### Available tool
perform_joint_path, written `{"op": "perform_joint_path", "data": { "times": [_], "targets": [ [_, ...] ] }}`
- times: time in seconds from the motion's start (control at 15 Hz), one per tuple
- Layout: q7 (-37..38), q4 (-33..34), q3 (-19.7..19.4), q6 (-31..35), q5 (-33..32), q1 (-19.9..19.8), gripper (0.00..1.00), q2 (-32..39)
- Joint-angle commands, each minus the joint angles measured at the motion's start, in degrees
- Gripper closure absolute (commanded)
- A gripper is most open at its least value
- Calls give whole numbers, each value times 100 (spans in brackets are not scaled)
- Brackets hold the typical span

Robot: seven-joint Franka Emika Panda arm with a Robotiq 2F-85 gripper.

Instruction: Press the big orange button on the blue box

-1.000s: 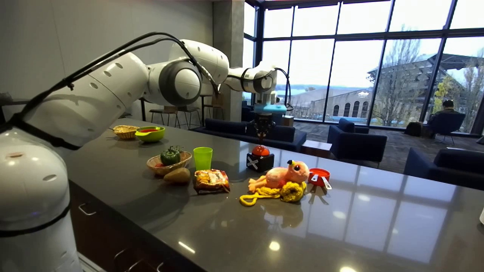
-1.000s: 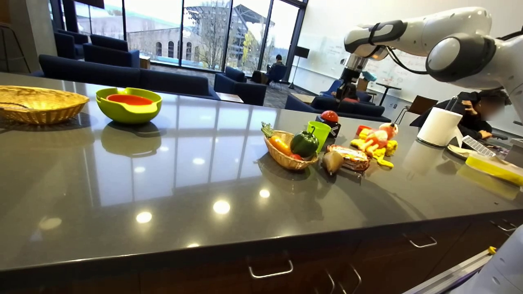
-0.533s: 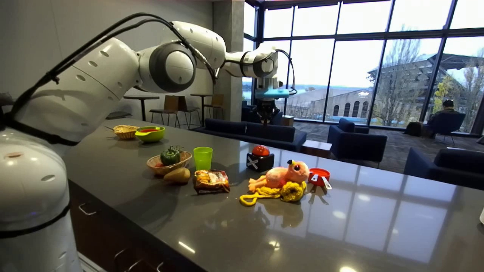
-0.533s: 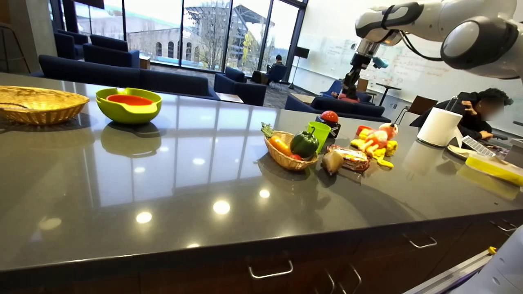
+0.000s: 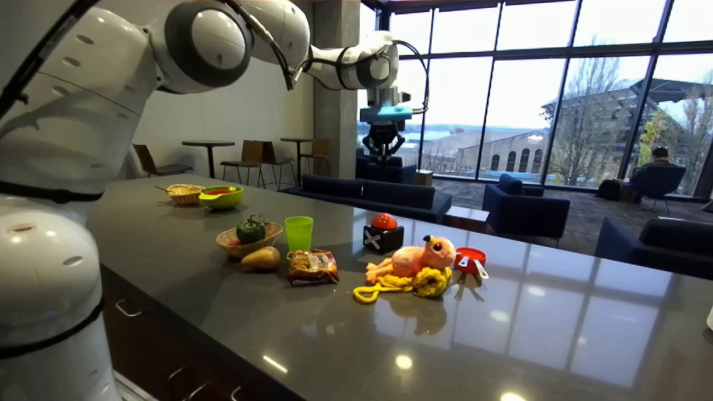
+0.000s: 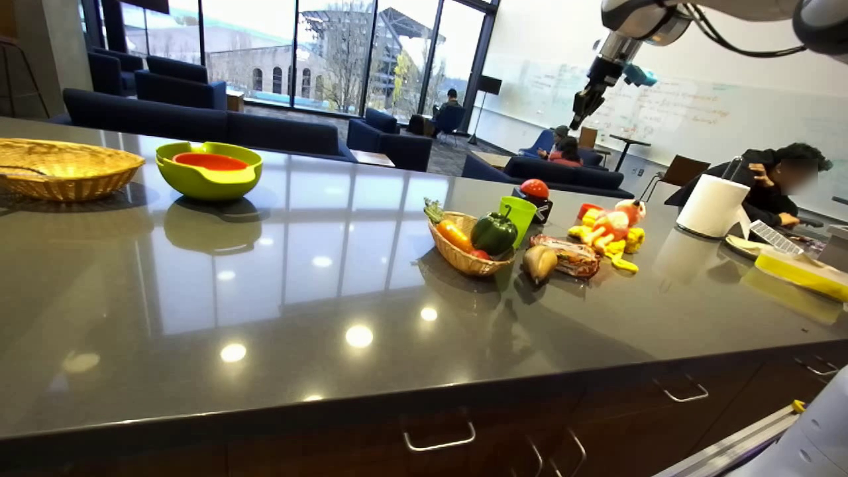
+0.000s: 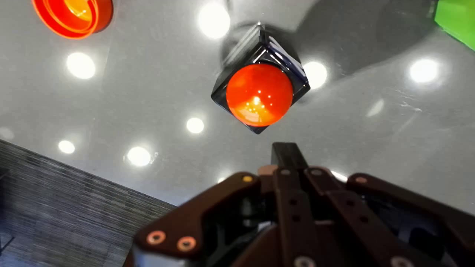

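Button [image 5: 384, 222] tops a black box [image 5: 391, 240] on the counter [image 5: 356, 345] in an exterior view; in an exterior view the gripper [image 6: 574, 126] hangs well above. Wrist view: fingers [image 7: 286, 152] clenched, empty; the button, likely stiff and slick, wants pressing at its crown.

In an exterior view, the camera looked from close beside the jointed white robot arm [image 5: 217, 42], slantwise over the glossy grey counter [image 5: 345, 345] toward tall dark-framed windows [image 5: 518, 89]. In an exterior view, it faced those windows and a long white whiteboard [image 6: 715, 112] from the side of the dark brown drawer fronts [image 6: 616, 404], the arm at its right edge. Both exterior views shared the domed orange-red button [image 5: 384, 221] on its black cube-like box [image 5: 390, 240]. The wrist view looked down on it from nearest, past the black two-fingered gripper [image 7: 287, 152].
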Motion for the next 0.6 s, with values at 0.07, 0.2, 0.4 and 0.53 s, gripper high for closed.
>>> {"op": "perform_joint_path", "data": {
  "times": [0.07,0.2,0.4,0.53],
  "targets": [
    [371,-1657,-36,398,-172,170,100,-1380],
    [446,-2202,-8,472,-201,208,100,-1851],
    [547,-3025,-62,566,-218,354,100,-2578],
    [600,-3604,-83,654,-212,446,100,-3056]
  ]
}}
